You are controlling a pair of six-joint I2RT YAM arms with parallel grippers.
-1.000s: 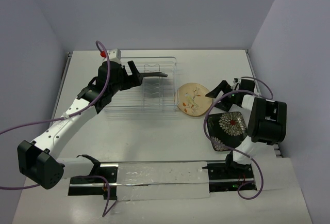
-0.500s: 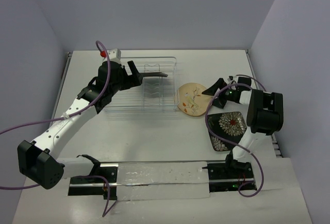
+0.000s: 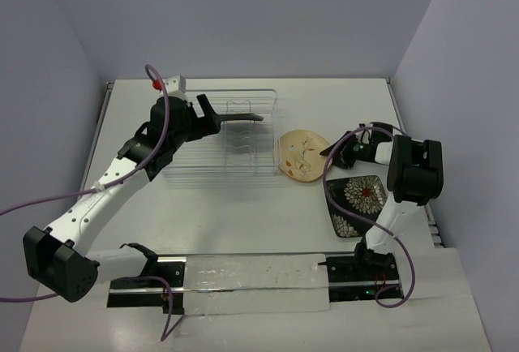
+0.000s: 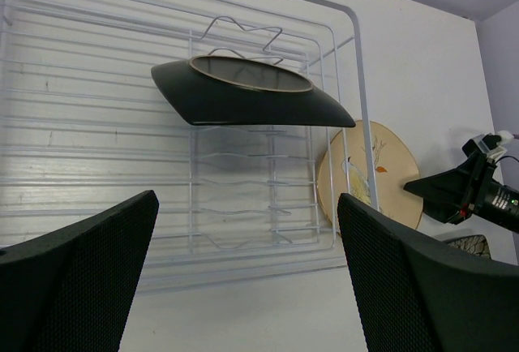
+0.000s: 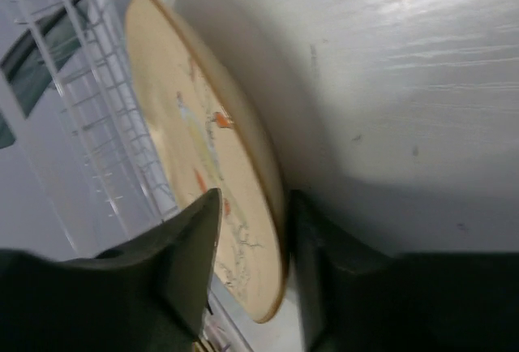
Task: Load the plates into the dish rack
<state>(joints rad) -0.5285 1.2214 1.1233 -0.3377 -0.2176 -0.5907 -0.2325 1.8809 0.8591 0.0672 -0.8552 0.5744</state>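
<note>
White bench boxed in by pale lilac walls; the teal plate stands in the dish rack; the cream plate leans on its outer side, rim between the right pincer fingers, grip impossible to tell; the black plate lies flat nearby; the left pincer gapes wide.

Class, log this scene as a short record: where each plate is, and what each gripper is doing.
teal plate: on edge in the dish rack, among the prongs
cream plate: outside the rack, tilted, leaning on its right side
black plate: flat on the table
left gripper: open, empty, facing the rack
right gripper: fingers either side of the cream plate's rim; firm grip unclear
</note>
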